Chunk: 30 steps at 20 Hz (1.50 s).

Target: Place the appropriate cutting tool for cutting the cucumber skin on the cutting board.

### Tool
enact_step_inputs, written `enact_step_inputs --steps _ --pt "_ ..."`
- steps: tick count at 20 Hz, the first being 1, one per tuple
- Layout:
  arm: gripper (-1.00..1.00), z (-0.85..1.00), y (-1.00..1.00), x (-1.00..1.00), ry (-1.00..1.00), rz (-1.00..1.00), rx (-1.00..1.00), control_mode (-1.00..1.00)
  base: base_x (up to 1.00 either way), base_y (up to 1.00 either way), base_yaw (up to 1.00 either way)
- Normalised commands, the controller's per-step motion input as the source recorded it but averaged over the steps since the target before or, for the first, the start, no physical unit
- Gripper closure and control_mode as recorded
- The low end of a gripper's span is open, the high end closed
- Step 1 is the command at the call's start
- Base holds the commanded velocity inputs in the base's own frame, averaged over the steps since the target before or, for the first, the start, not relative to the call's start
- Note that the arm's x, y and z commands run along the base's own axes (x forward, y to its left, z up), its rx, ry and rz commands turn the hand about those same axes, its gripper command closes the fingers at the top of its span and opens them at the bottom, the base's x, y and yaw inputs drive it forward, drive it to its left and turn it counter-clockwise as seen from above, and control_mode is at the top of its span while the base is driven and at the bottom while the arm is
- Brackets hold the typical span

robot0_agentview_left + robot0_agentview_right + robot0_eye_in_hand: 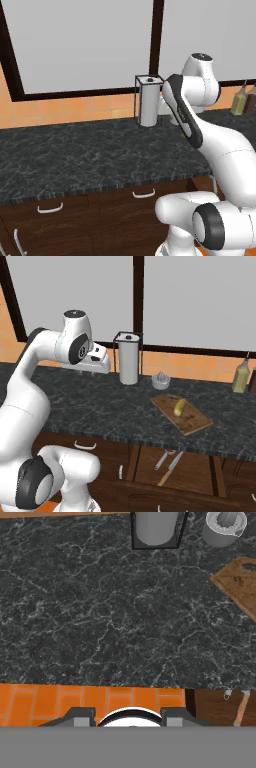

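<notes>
The brown wooden cutting board (190, 418) lies on the dark counter at the right, and its corner reaches into the hand view (239, 582). The small yellow-green cucumber (179, 406) rests on the board. Below the counter an open drawer (172, 463) holds a metal peeler (161, 460) and a knife (171, 467) with a wooden handle. The ends of these tools peek in at the hand view's lower right, the peeler (227, 694) beside the knife (242, 707). My gripper (129, 717) hangs high over the counter's front edge, left of the board, open with nothing between its fingers.
A paper towel holder (128, 358) stands at the back of the counter, with a white juicer (161, 380) to its right. Bottles (241, 376) stand at the far right against the tiled wall. Cabinet drawers with handles (50, 207) run under the counter.
</notes>
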Motion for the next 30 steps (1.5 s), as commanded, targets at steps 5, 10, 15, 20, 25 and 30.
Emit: enact_step_inputs --steps 5,10,15,20,25,30 --pt "-1.0 -0.01 0.0 -0.17 0.0 0.0 -0.01 -1.0 0.0 0.0 0.0" --pt "-1.0 -0.18 -0.22 -0.62 0.0 -0.1 -0.05 -1.0 0.0 0.0 0.0" --pt "-1.0 -0.15 -0.51 -0.49 0.0 -0.22 0.0 -1.0 0.0 0.0 0.0" --pt "-1.0 -0.07 -0.59 -0.11 0.06 -0.19 0.0 -1.0 0.0 0.0 0.0" --pt "-1.0 -0.39 -0.5 -0.26 0.12 -0.12 0.0 -1.0 0.0 0.0 0.0" --pt "-1.0 -0.64 -0.37 -0.26 0.08 -0.14 0.0 -1.0 0.0 0.0 0.0"
